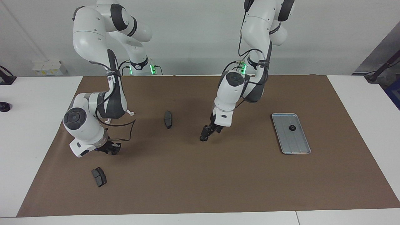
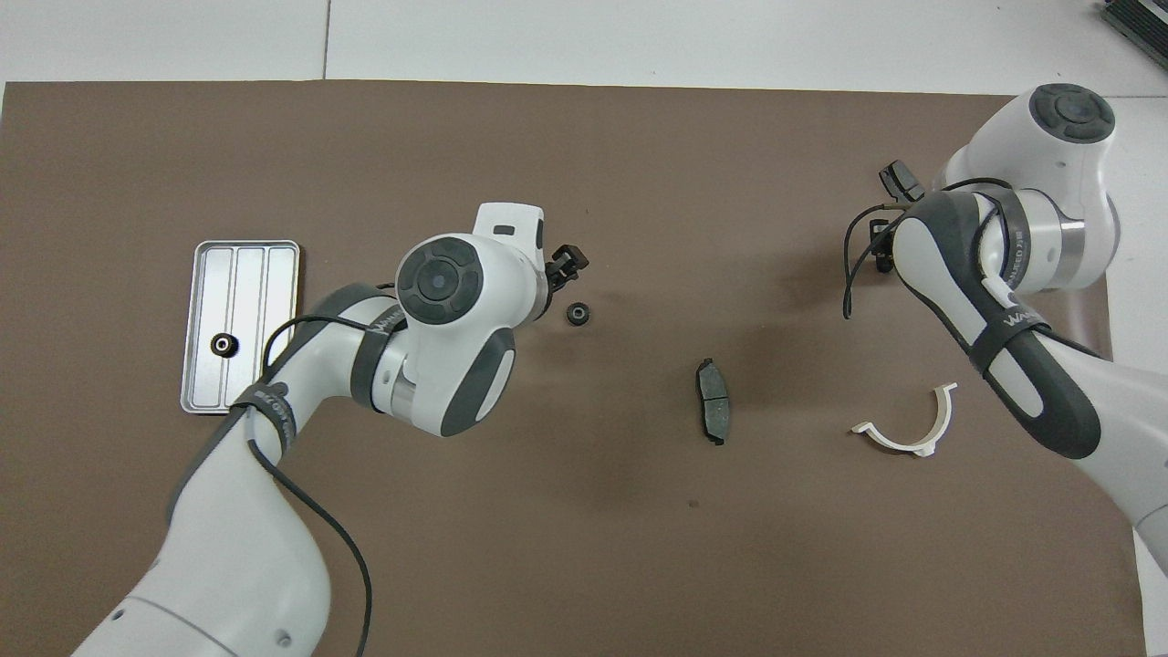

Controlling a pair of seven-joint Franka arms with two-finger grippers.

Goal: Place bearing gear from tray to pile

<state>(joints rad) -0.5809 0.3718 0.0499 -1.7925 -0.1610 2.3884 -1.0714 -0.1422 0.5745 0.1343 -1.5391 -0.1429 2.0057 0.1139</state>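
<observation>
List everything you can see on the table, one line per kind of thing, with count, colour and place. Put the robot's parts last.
Tray: one, silver-grey, toward the left arm's end of the mat.
Gears: two, black; gear on the tray, loose gear on the mat near the middle.
Brake pads: two, dark grey; middle pad, outer pad toward the right arm's end, farther from the robots.
Bracket: one, white half-ring, toward the right arm's end.
Mat: one, brown.
Left gripper: over the loose gear.
Right gripper: over the mat, near the outer pad.
</observation>
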